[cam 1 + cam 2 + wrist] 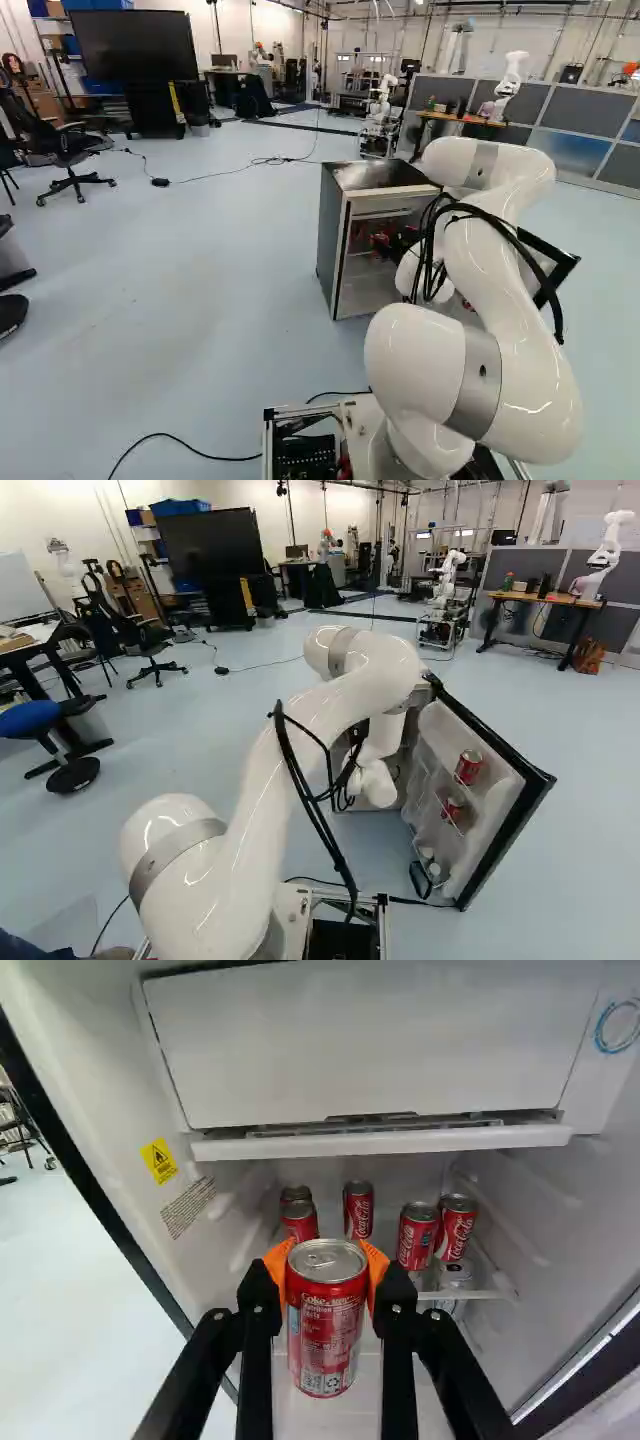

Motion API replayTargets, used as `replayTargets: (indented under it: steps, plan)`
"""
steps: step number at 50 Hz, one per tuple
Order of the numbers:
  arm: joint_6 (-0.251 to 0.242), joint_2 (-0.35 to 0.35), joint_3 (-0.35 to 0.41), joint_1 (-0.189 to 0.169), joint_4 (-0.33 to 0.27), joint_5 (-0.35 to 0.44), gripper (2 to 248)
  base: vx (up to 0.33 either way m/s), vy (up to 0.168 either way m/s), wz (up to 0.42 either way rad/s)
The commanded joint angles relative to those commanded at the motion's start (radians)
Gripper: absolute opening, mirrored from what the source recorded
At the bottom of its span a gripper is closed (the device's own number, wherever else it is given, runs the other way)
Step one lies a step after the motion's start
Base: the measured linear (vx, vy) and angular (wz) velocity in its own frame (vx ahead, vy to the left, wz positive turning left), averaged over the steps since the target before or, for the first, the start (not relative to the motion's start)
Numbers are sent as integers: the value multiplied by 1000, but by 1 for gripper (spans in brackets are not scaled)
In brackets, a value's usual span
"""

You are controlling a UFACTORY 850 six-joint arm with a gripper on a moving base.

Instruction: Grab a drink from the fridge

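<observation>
In the left base view the gripper [398, 241] is at the open front of the small fridge [376, 176], partly behind my arm. The wrist view shows the gripper [326, 1268] shut on a red drink can [327, 1335], an orange pad against each side. The can is upright, in front of the shelf [465, 1294]. Beyond it, inside the fridge, several more red cans stand, among them one straight behind [358, 1209] and a pair to one side [417, 1235]. A paler can [455, 1273] is lower, by the shelf's edge.
The fridge door [487, 832] stands wide open to the right of my arm, with red cans [468, 766] in its racks. A white compartment [365, 1045] is above the shelf. Office chairs [150, 645] are off to the left; another robot [443, 585] stands beyond the fridge.
</observation>
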Motion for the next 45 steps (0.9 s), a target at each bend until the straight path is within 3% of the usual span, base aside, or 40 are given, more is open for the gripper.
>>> replayTargets:
  steps: [30,45]
  plan:
    - [0,186,236,-48,0,0,98,0,0,0]
    - [0,249,288,-54,0,0,98,0,0,0]
